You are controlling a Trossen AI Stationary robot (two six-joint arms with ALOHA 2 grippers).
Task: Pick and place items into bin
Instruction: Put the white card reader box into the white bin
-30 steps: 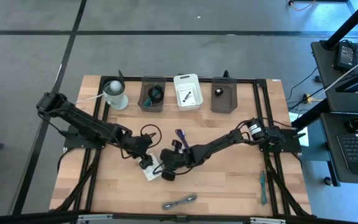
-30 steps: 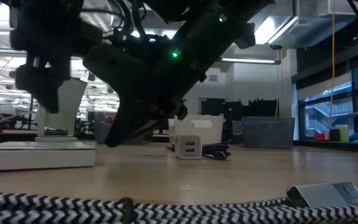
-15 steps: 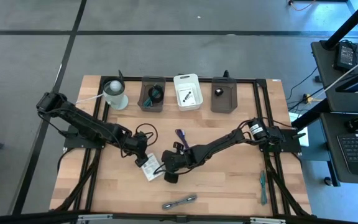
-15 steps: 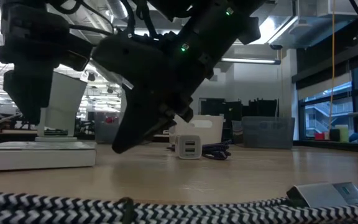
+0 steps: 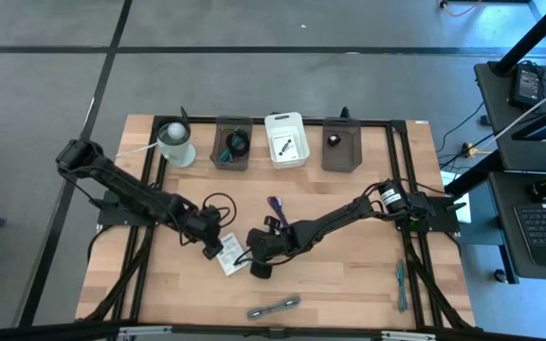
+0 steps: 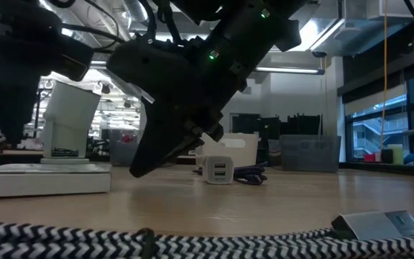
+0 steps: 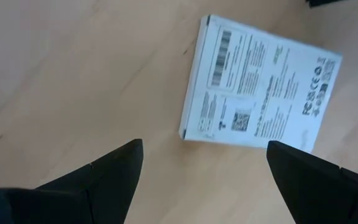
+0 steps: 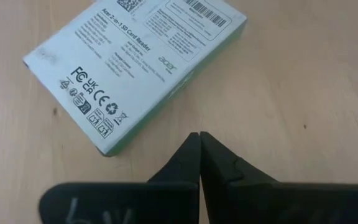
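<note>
High view: we see both arms meeting near mid-surface (image 5: 349,284), w/ a white printed box (image 5: 229,256) lying flat on the wood between them. Left claw (image 5: 212,242) sits just beside the box on its left side, fingers spread wide & holding nothing; in left wrist view the box (image 7: 260,92) lies ahead of the two apart fingertips (image 7: 107,177), not touching them. Right claw (image 5: 257,263) is just right of the box, tips pressed together, gripping nothing; right wrist view shows the shut tips (image 8: 199,152) right by the box edge (image 8: 135,65), and we can't tell if they touch it. At the far edge stand three bins: a grey bin (image 5: 218,152) w/ a coiled cable (image 5: 238,141) inside, a white bin (image 5: 271,123) w/ a card (image 5: 287,147) in it, and another grey bin (image 5: 351,156) holding a small black item (image 5: 335,140). A pale cup (image 5: 176,142) stands left of them. A purple strap (image 5: 275,205) lies mid-surface, a grey bundled cable (image 5: 274,307) near the front edge, a teal bundled cable at front right. Low view: the right arm (image 6: 192,93) looms dark over the wood, a white charger cube (image 6: 216,170) behind it.
</note>
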